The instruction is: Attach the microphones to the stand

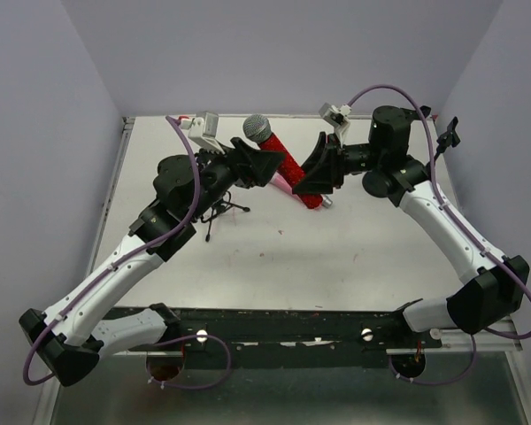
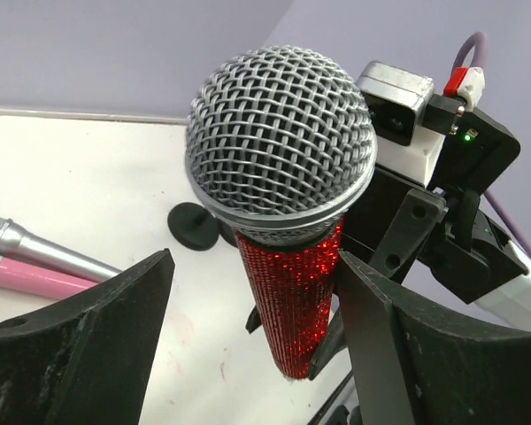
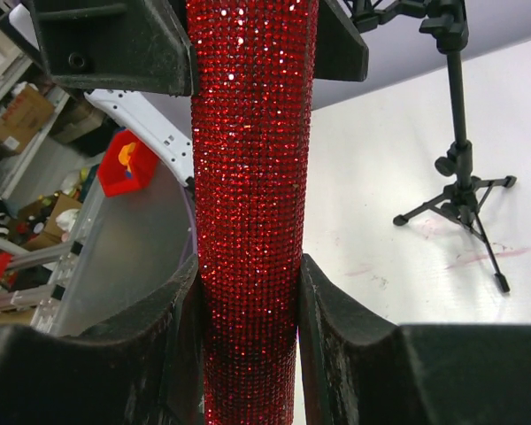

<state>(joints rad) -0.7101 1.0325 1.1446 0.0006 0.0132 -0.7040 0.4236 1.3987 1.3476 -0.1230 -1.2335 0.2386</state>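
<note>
The glittery red microphone [image 1: 288, 168] with a silver mesh head [image 2: 280, 142] is held tilted above the table, head toward the back left. My right gripper [image 1: 317, 168] is shut on its red body [image 3: 248, 221]. My left gripper [image 1: 264, 166] is open, its jaws set wide on either side of the body just below the head; the right finger [image 2: 380, 328] is at the body and the left one stands apart. The black tripod stand [image 1: 219, 211] is on the table under my left arm and also shows in the right wrist view [image 3: 460, 168]. The pink microphone [image 2: 26, 276] and the silver-grey microphone [image 2: 44, 252] lie side by side on the table.
A small black round foot [image 2: 195, 226] rests on the table behind the red microphone. The white table [image 1: 336, 257] has raised edges at the left and back. A red bin [image 3: 126, 161] sits beyond the table's edge.
</note>
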